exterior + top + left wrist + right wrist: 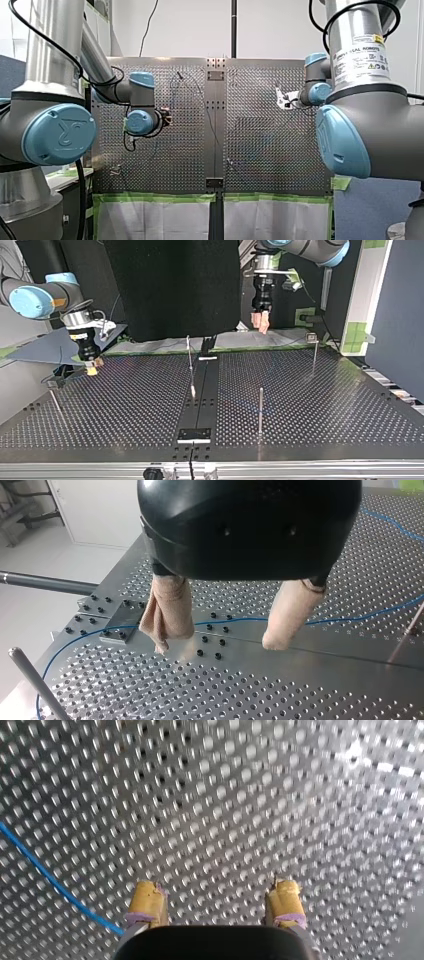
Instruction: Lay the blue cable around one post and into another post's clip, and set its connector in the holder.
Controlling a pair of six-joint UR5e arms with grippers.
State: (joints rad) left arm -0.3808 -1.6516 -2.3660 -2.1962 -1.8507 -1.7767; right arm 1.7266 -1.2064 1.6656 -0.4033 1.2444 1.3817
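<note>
Left pincer (pixel 219 645) over thin blue cable (pixel 240 619)

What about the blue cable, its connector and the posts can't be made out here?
- The connector: in no view; the blue cable runs off the left wrist view's edges.
- Right wrist view: the cable passes out of sight behind the right gripper.
- Clips on the posts, top view: too small to tell.
- Cable route, front and top views: too thin to follow.

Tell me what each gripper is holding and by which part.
Nothing is held. My left gripper and my right gripper both have open jaws with nothing between them; the blue cable lies on the table.
</note>
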